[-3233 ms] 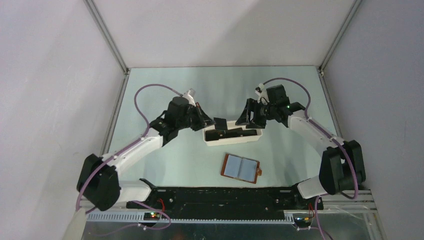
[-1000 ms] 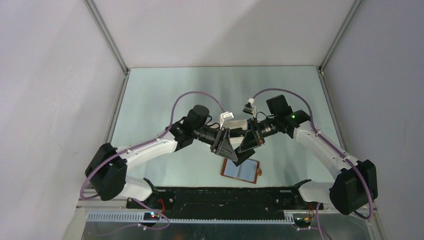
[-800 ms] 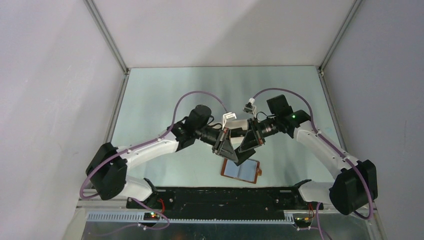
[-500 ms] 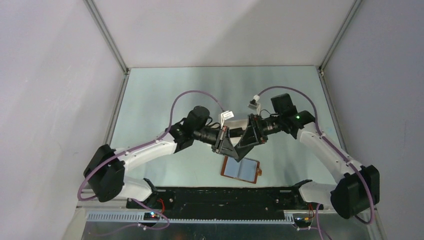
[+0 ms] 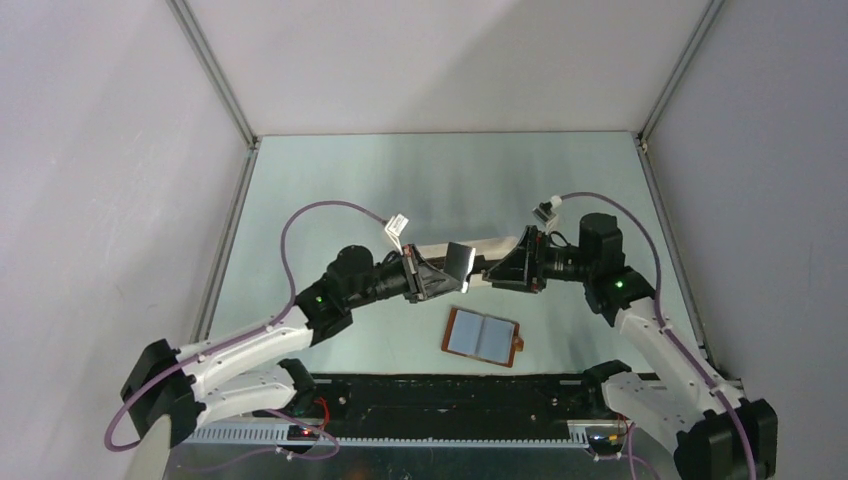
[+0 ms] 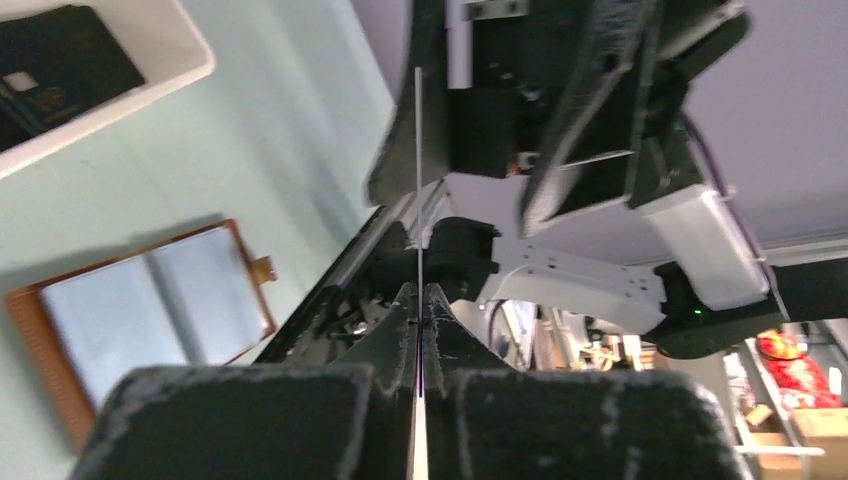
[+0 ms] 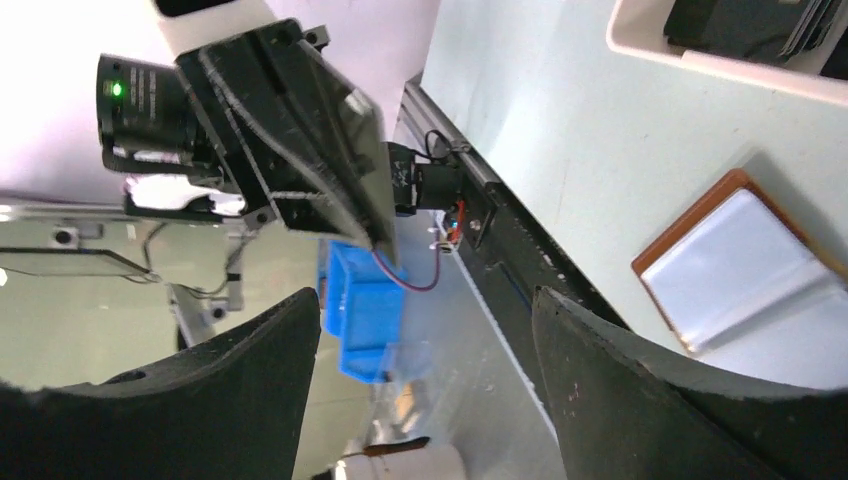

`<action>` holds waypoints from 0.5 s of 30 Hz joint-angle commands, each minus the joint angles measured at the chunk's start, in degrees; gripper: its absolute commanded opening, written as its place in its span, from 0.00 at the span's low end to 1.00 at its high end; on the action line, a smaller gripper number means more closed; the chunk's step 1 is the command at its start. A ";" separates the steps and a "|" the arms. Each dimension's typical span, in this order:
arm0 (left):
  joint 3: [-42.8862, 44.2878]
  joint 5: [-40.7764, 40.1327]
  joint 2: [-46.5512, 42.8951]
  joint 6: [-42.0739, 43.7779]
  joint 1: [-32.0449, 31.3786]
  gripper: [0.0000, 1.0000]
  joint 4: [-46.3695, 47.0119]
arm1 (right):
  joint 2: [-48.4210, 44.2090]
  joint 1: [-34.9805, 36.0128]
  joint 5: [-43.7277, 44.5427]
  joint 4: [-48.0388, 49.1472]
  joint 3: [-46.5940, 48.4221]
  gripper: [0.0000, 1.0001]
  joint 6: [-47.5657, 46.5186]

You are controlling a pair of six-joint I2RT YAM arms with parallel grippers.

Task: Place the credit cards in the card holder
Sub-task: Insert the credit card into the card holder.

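My left gripper (image 5: 443, 276) is shut on one credit card (image 5: 459, 262), held upright above the table. In the left wrist view the card (image 6: 417, 180) shows edge-on as a thin line pinched between the pads (image 6: 420, 292). My right gripper (image 5: 490, 273) faces it from the right, a little apart, open, with nothing between its fingers (image 7: 640, 380). In the right wrist view the held card (image 7: 345, 150) shows as a dark plate. The card holder (image 5: 482, 336) lies open on the table below them, pale inner pockets up. More dark cards (image 7: 750, 25) lie in the white tray (image 7: 715, 70).
The white tray (image 5: 495, 243) stands behind both grippers, mostly hidden by them. The black base rail (image 5: 450, 392) runs along the near edge, close to the card holder. The enclosure walls stand on the left, the right and at the back.
The left gripper shut on the card and the right gripper opened and let it go. The two arms then drew apart, the left one carrying the card leftward.
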 commanded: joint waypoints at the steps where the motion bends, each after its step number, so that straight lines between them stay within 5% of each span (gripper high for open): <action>1: -1.20 -1.48 1.01 -6.34 -2.39 0.00 15.39 | 1.82 2.28 -4.29 19.70 -2.39 0.79 12.53; 4: -1.90 -0.66 2.54 -7.42 -3.65 0.00 20.10 | 3.66 3.85 -4.34 23.59 -2.40 0.74 15.01; 15: -3.78 -1.73 3.21 -8.81 -4.99 0.00 24.41 | 5.92 4.75 -5.68 35.34 -2.46 0.30 22.56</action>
